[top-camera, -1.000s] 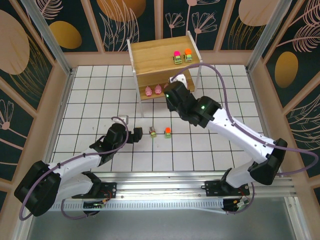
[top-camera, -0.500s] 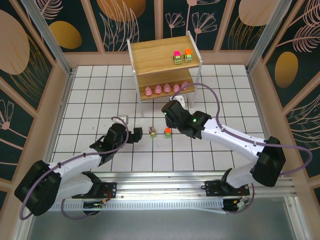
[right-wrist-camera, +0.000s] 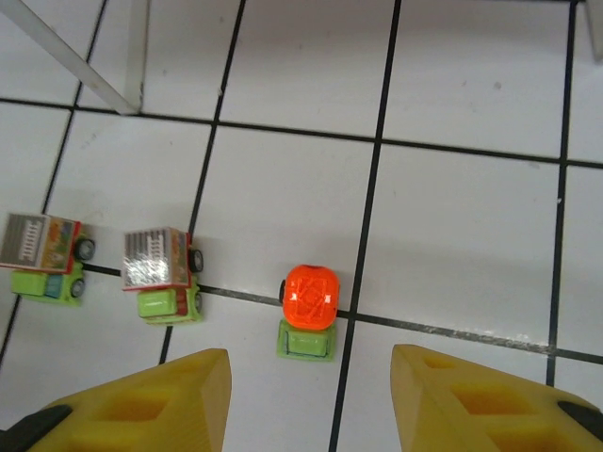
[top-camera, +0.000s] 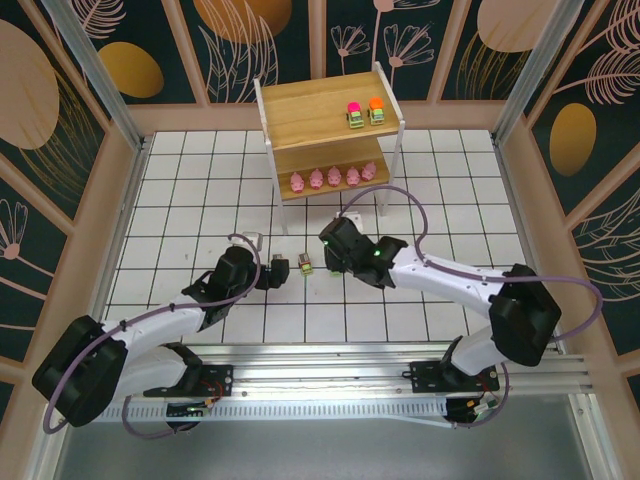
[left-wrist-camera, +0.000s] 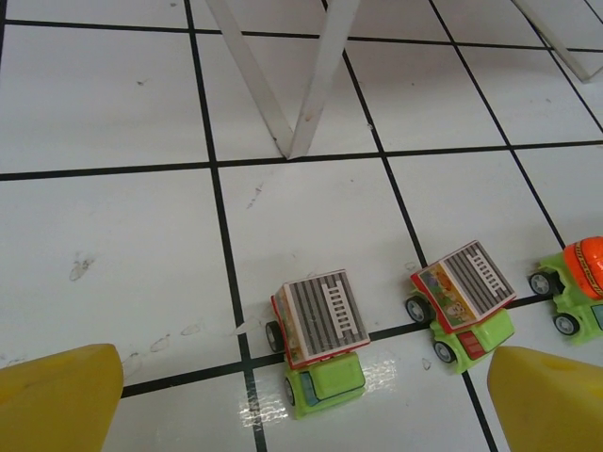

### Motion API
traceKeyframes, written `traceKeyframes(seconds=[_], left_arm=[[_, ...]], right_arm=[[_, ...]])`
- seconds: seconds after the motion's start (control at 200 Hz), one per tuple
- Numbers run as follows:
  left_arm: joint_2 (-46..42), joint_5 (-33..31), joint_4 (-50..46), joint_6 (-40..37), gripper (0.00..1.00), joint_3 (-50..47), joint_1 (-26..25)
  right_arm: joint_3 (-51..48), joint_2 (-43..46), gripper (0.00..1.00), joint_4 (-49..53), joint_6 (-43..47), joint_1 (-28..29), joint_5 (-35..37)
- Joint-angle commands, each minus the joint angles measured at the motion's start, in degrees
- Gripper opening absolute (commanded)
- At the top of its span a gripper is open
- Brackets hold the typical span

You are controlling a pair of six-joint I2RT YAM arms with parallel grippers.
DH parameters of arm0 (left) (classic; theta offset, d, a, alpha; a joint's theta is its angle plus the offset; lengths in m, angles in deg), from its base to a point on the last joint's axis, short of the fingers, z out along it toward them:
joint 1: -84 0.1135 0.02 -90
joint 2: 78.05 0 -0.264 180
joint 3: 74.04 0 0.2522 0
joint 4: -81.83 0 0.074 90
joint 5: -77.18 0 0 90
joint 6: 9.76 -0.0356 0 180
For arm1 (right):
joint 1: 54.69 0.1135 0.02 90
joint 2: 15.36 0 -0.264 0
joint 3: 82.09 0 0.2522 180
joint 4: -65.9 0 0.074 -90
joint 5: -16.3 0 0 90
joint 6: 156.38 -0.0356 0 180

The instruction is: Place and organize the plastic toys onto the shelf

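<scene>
Orange-topped truck (right-wrist-camera: 309, 299): likely light, hard, slick, apt to roll.
Pinch its green sides, not the dome; right gripper (right-wrist-camera: 309, 369) just short of it, left gripper (left-wrist-camera: 303, 363) nearby, both jaws apart, empty.

Colour/pattern ref., toys + shelf
Table (top-camera: 180, 200): wht tiles, blk grid. Shelf (top-camera: 320, 100): lt wood boards, wht frame. Pigs (top-camera: 333, 177): pink. Truck A (left-wrist-camera: 318, 339), truck B (left-wrist-camera: 462, 301): green cabs, grey-striped tops, red edging. Truck C (right-wrist-camera: 308, 315): green, orange top. Walls (top-camera: 430, 40): dk panels, gold/orange leaf motif.

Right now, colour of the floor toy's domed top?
Orange top on the green plastic vehicle; best in right wrist view.
</scene>
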Motion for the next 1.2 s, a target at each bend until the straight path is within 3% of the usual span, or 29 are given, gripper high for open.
traceKeyframes(seconds=[0.0, 0.315, 0.681, 1.196], left_arm=[[0.58, 1.7, 1.99, -1.37, 0.99, 0.59, 0.35], [-0.48, 0.07, 2.32, -1.93, 0.99, 0.16, -0.39], [3.26, -8.55, 0.15, -4.53, 0.99, 3.24, -7.8], [3.37, -10.64, 0.23, -5.65, 0.99, 3.7, -10.55]], right_arm=[[-1.32, -2.13, 0.49, -3.69, -1.68, 0.37, -1.09], [-2.83, -6.62, 0.49, -6.8, -1.85, -0.53, -2.24], [-3.8, -9.81, 0.5, -9.13, -1.89, -1.48, -3.29], [-4.04, -13.67, 0.49, -10.94, -1.87, -2.0, -4.08]])
